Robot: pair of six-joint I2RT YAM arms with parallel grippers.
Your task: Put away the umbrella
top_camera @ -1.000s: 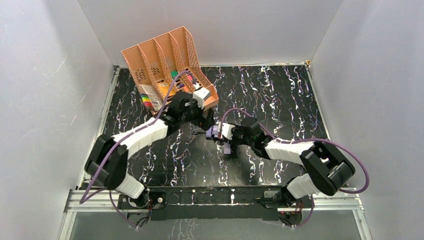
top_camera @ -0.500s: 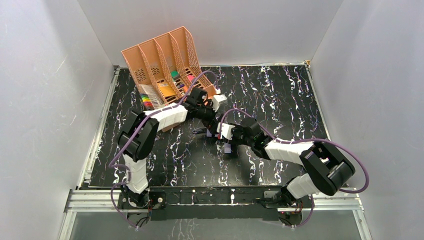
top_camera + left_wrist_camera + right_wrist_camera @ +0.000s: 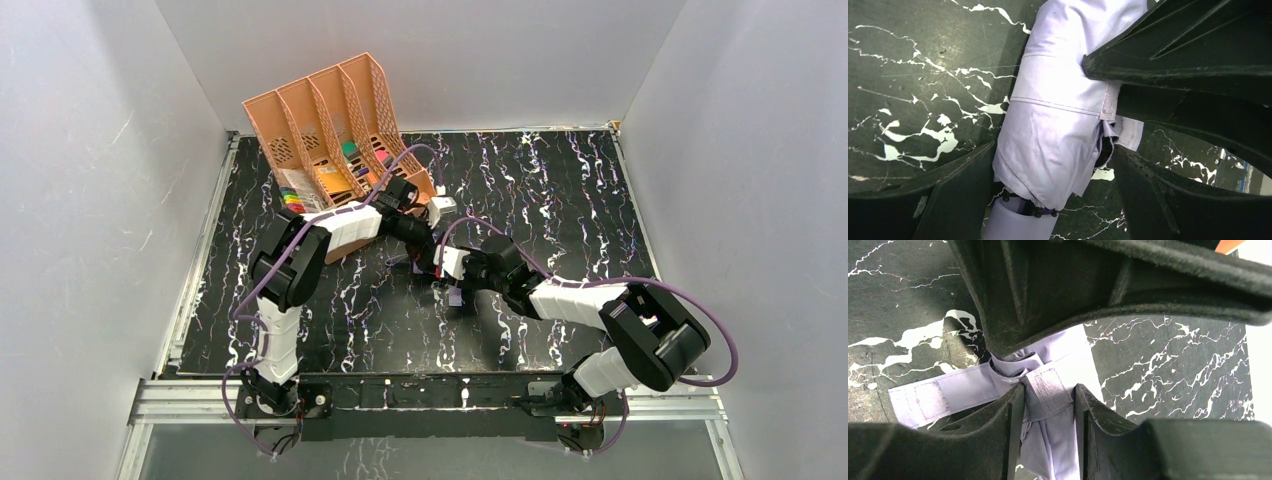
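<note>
The pale lavender umbrella (image 3: 428, 268) lies folded on the black marbled table, in front of the peach file organiser (image 3: 330, 120). My right gripper (image 3: 441, 267) is shut on its bunched fabric (image 3: 1048, 440) at the velcro strap (image 3: 938, 397). My left gripper (image 3: 424, 253) reaches in from the far side. In the left wrist view its open fingers (image 3: 963, 195) straddle the umbrella body (image 3: 1053, 115) close to the fabric, near the pale end piece (image 3: 1018, 227). The right gripper's dark finger (image 3: 1173, 60) crosses that view's top right.
The organiser holds markers and small items (image 3: 345, 165) in its slots. White walls enclose the table (image 3: 560, 190) on three sides. The two grippers are nearly touching over the umbrella. The left gripper's black body (image 3: 1098, 285) fills the top of the right wrist view.
My left arm has swung its elbow forward and reached down, and its gripper has moved right and nearer to the umbrella. The right gripper has held still on the umbrella.
</note>
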